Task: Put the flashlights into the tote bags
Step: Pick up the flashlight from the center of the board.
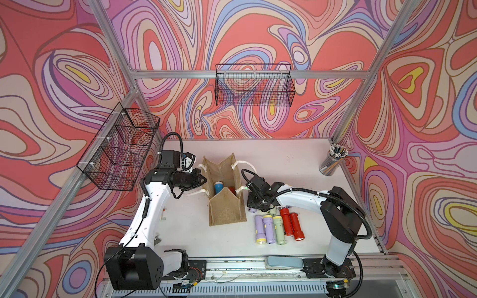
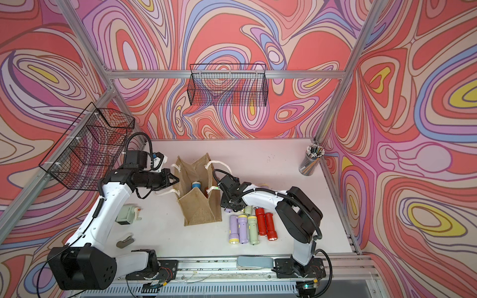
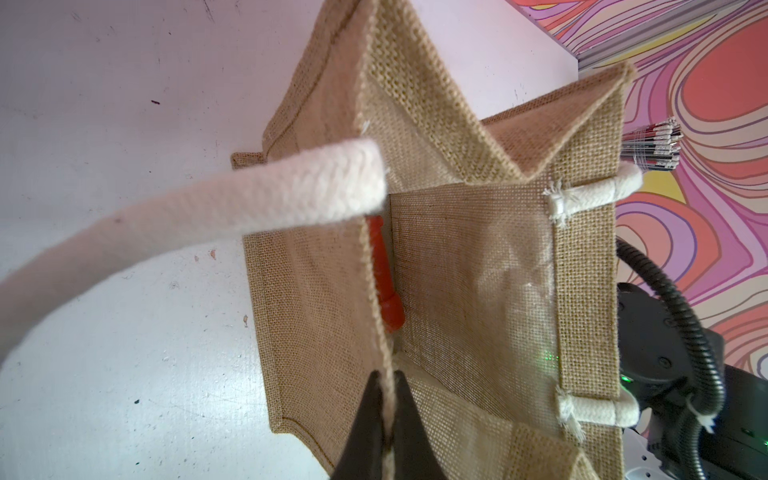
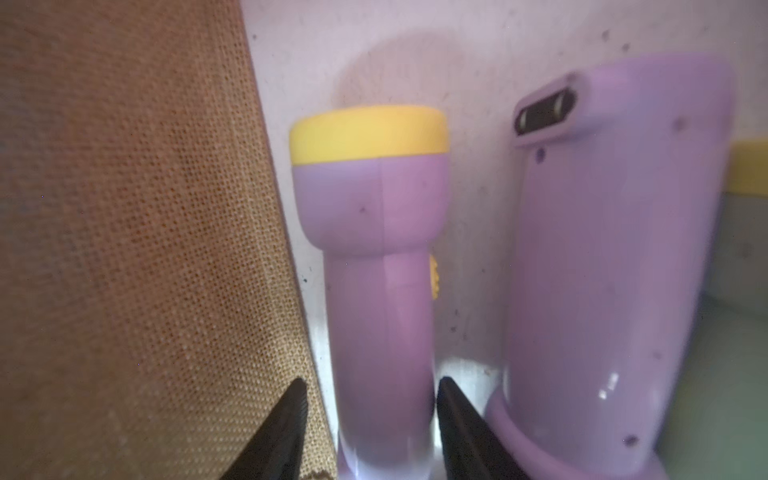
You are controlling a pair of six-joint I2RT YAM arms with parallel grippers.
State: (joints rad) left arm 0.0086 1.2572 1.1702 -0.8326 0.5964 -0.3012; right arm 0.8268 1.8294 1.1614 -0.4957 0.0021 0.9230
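Observation:
The tan tote bag (image 1: 224, 206) stands open in the middle of the table. A blue flashlight (image 1: 219, 186) and a red one (image 1: 231, 190) lie inside it. My left gripper (image 3: 388, 374) is shut on the bag's left rim. Several flashlights lie right of the bag: two lilac (image 1: 259, 229), a pale green (image 1: 278, 229), two red (image 1: 295, 225). My right gripper (image 4: 372, 380) is low beside the bag, jaws astride the handle of a lilac flashlight with a yellow head (image 4: 374, 249). One finger (image 4: 453, 411) touches it. A thin gap shows at the other finger.
Two black wire baskets hang on the frame, one on the back rail (image 1: 254, 86) and one at the left (image 1: 118, 149). A cup of pencils (image 1: 333, 160) stands at the back right. A pale green gadget (image 2: 126, 214) and a grey clip (image 2: 125, 241) lie under my left arm.

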